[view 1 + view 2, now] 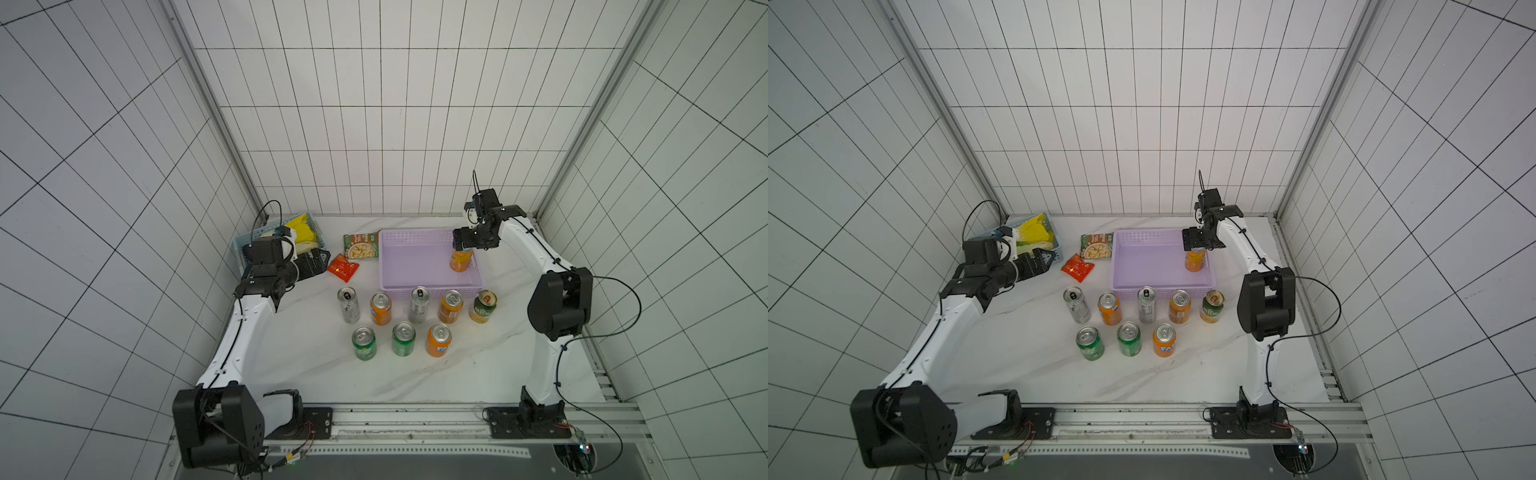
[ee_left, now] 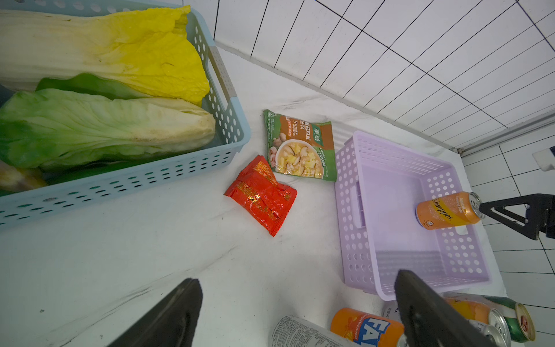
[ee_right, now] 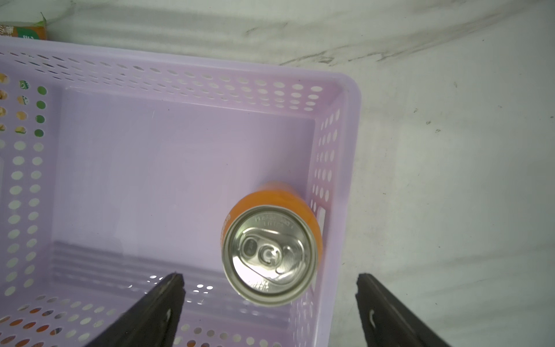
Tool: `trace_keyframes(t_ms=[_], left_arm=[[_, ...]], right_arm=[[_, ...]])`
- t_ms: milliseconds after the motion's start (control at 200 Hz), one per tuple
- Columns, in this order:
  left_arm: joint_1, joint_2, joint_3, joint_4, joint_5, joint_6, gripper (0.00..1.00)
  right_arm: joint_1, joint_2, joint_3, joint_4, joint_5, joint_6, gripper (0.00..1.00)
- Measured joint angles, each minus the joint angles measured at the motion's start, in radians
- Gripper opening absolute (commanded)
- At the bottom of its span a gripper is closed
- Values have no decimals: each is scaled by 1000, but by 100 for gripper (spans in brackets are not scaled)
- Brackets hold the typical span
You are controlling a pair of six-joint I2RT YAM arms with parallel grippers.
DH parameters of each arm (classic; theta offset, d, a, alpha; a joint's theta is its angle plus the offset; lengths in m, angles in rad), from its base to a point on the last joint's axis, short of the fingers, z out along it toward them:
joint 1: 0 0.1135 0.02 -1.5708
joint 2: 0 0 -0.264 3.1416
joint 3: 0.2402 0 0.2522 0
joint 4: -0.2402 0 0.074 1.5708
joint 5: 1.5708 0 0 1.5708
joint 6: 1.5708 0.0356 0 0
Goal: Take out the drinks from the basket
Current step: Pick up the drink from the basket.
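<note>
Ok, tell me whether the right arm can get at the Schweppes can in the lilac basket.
Probably yes. The right gripper hangs open above the upright Schweppes can, alone in the lilac basket; only the close side wall might crowd one finger.

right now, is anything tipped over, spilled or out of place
Nothing stands out. One orange can stands upright in the lilac basket, the eight cans on the table stand upright too, and no spill shows.

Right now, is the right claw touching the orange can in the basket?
Apart. Right wrist view: the right claw straddles the orange can, with lilac basket showing between each finger and it.
</note>
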Motion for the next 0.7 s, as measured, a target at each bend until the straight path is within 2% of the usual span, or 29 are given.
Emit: trace_keyframes(t_ms=[355,705], left_arm=[[0,12,0,0,8,0,98],[1,12,0,0,11,0,98]], right_arm=[[8,115,109,-29,18,-8,88],[24,156,114,-44,36,-12,83]])
